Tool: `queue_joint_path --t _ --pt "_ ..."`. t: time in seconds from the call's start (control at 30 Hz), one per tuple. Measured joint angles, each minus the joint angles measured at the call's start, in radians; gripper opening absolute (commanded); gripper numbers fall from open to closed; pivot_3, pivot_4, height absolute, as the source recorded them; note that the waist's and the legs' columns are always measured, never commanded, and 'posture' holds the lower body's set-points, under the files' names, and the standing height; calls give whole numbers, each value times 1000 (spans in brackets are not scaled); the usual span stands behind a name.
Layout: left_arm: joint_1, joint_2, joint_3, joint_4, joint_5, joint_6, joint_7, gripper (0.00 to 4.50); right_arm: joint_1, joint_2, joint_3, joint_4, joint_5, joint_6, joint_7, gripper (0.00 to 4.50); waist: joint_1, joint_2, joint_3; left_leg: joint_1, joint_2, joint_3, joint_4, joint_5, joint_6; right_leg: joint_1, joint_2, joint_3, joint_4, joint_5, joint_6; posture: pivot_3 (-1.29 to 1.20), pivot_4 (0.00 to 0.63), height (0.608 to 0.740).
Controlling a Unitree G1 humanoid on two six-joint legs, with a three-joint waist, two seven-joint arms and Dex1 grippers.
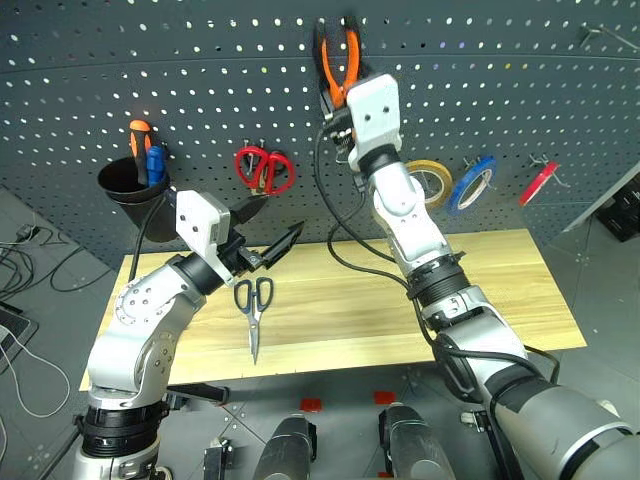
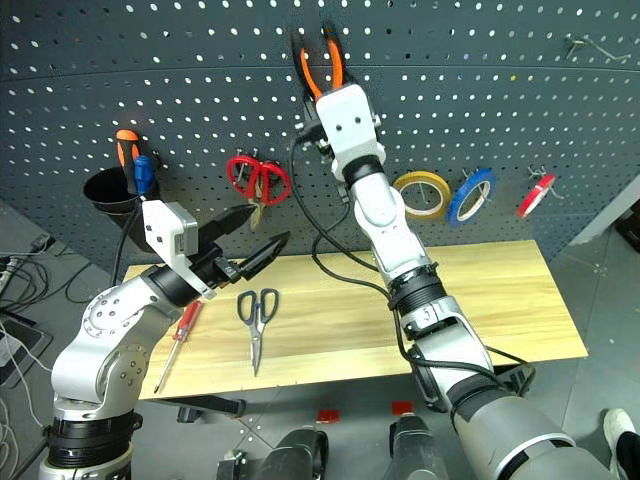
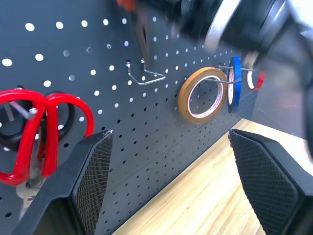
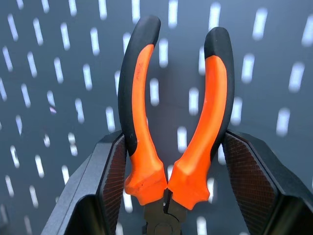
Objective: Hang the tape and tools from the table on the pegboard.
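While the right arm reached high against the board, the scene stood as follows.

Right gripper [image 4: 168, 161]: clamped on the small pliers with orange-and-black handles [image 4: 173, 122] — its two black fingers pressed the handles from both outer sides, handles pointing up and away from the wrist, jaws end down between the fingers.

Pliers and board: held up close to the large dark grey pegboard dotted with rows of small holes [image 1: 480, 90], long axis roughly upright; whether the handles had caught a hook could not be told.

Empty hook: a thin bent metal hook [image 3: 146, 78] stuck out of the board just below the pliers' nose, beside the flat yellowish-tan ring of tape [image 3: 201, 94] (already hanging on its own hook).

Key relation: the hook lay below and slightly to the robot's right of the raised pliers, so the handles would likely have to straddle it from above — the right arm was far nearer than the left.

Left gripper [image 1: 262, 235]: spread wide and empty, hovering above the back-left edge of the table, pointing toward the board.

Table: the long light yellow wood-grain table [image 1: 500, 290] bore the black-handled steel scissors [image 1: 254, 305], blades toward the robot, and the slim red-handled screwdriver [image 2: 178, 340] near the left edge; both lay closest to the left gripper.
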Motion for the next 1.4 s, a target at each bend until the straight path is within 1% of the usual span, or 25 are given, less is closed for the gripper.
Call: queue_joint_path --t 0.17,0.27,0.33,0.37,0.43,0.47,0.57,0.67,0.7,0.83,0.9,1.07,1.13,1.23,1.4 --pt "-1 -2 -19 3 3 -3 -9 3994 45 -3 6 29 -34 -41 -14 2730 0 0 0 0 0 0 0 0 0 0 0 0 0 0 0 95 211 740" --pt "0 -2 -25 8 6 -6 -10 3994 78 10 4 26 -9 0 26 2730 0 0 0 0 0 0 0 0 0 0 0 0 0 0 0 87 206 740" --pt "3 -2 -29 13 7 -7 -10 3994 105 24 -4 4 21 53 54 3457 0 0 0 0 0 0 0 0 0 0 0 0 0 0 0 87 206 740" --pt "7 -2 -29 14 9 -7 -9 3994 118 31 -8 -19 40 79 63 3691 0 0 0 0 0 0 0 0 0 0 0 0 0 0 0 87 206 740" --pt "14 -2 -29 17 18 -7 -7 3994 131 36 -12 -56 56 129 84 4354 1 0 0 0 0 0 0 0 0 0 0 0 0 0 0 76 201 740" --pt "19 -3 -29 19 24 -7 -3 3994 141 37 -13 -79 67 151 97 4435 1 0 0 0 0 0 0 0 0 0 0 0 0 0 0 76 201 740" --pt "27 -11 -32 31 41 -4 16 3994 168 38 -21 -134 90 230 125 4435 4 0 0 0 0 0 0 0 0 0 0 0 0 0 0 72 199 740" --pt "46 -14 -40 33 46 29 39 4481 217 27 -17 -249 125 372 195 4500 5 0 0 0 0 -1 0 0 0 0 0 0 0 0 0 66 201 740" --pt "61 -15 -45 33 47 47 48 4481 245 13 -11 -307 134 437 229 4500 6 0 0 -1 0 -1 0 0 0 0 0 0 0 0 0 66 201 740" --pt "115 -17 -57 32 64 117 105 4481 372 -70 32 -517 189 678 366 4500 13 0 0 -1 0 -1 0 0 0 0 0 0 0 0 0 66 201 740" --pt "139 -21 -57 30 89 173 167 4481 450 -122 63 -643 233 801 444 4500 16 0 0 -1 0 -1 0 0 0 0 0 0 0 0 0 56 211 740" --pt "160 -53 -62 38 148 413 348 4481 605 -272 139 -948 368 1091 616 4500 21 1 1 -1 0 -2 0 -1 2 1 0 -1 0 0 0 34 218 740" --pt "153 -77 -62 53 163 480 393 4481 632 -301 161 -1020 405 1159 644 4500 22 1 1 -1 0 -2 0 -1 2 1 0 -1 0 0 0 34 218 740" --pt "130 -119 -67 86 174 585 449 4481 651 -312 182 -1094 443 1228 662 4500 24 1 1 -1 -1 -3 0 -1 1 1 0 -2 0 0 0 26 222 740" --pt "36 -184 -78 246 250 678 553 4481 661 -327 221 -1155 493 1293 676 4500 26 0 1 -1 -2 -3 1 0 1 2 -1 -2 -1 0 0 19 227 740"
